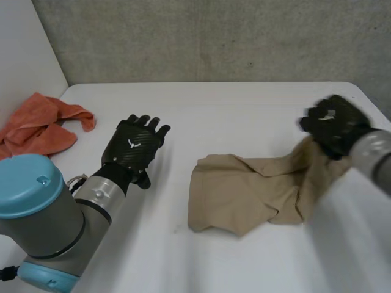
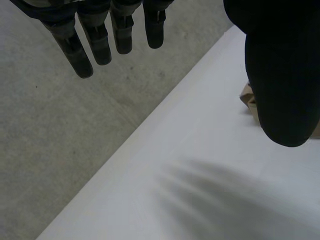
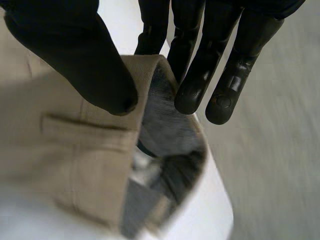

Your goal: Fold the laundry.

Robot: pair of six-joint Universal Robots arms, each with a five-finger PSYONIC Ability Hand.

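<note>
Beige trousers (image 1: 244,195) lie crumpled mid-counter (image 1: 244,101). One end is lifted by the right hand (image 1: 335,125), whose thumb and fingers (image 3: 197,85) pinch a grey-lined edge. Left of the trousers, over bare counter, the left hand (image 1: 134,146) hovers, fingers straight and empty. Farther left, an orange towel (image 1: 40,125) sits at the counter's edge.
</note>
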